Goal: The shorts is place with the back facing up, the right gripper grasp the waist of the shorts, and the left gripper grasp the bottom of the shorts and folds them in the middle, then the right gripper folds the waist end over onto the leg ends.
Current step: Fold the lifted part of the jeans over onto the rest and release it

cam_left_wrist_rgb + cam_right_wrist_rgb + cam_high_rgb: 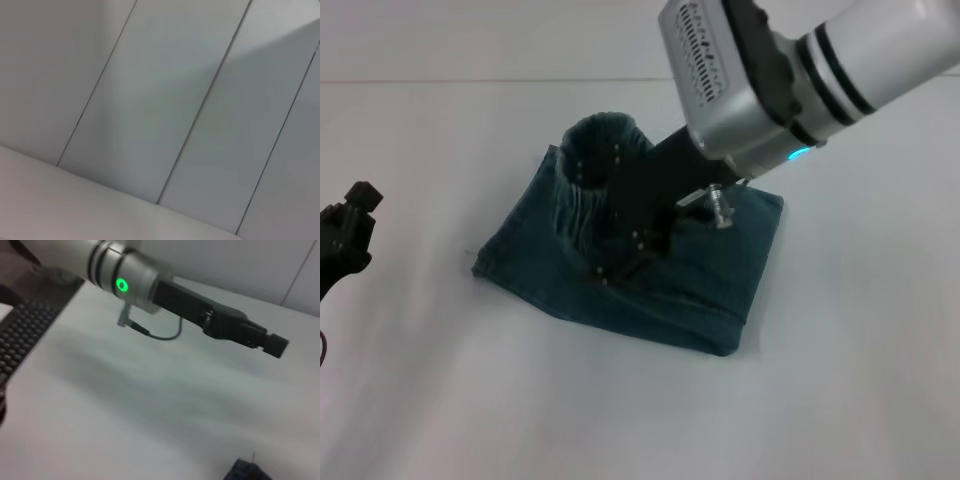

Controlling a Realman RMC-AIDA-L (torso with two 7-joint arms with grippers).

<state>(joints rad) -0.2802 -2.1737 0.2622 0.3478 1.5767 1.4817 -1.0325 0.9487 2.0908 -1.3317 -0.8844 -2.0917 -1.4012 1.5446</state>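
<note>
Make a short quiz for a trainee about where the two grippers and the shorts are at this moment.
1. True or false: the left gripper touches the shorts.
2. Which part of the shorts stands raised? A the ruffled waist; B the leg hems; C no part.
3. Fill in: the gripper down on the shorts is the ___ gripper.

Key: 1 false, it is apart, at the robot's left. 2 A. 3 right: the right gripper.

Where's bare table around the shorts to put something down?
Free: the wide strip of table in front of the shorts, and the stretch between their left edge and the left hand, parked at the table's left side. Also free to the shorts' right. Crowded: over the shorts, where the right hand is opening at the raised waist of the shorts.
</note>
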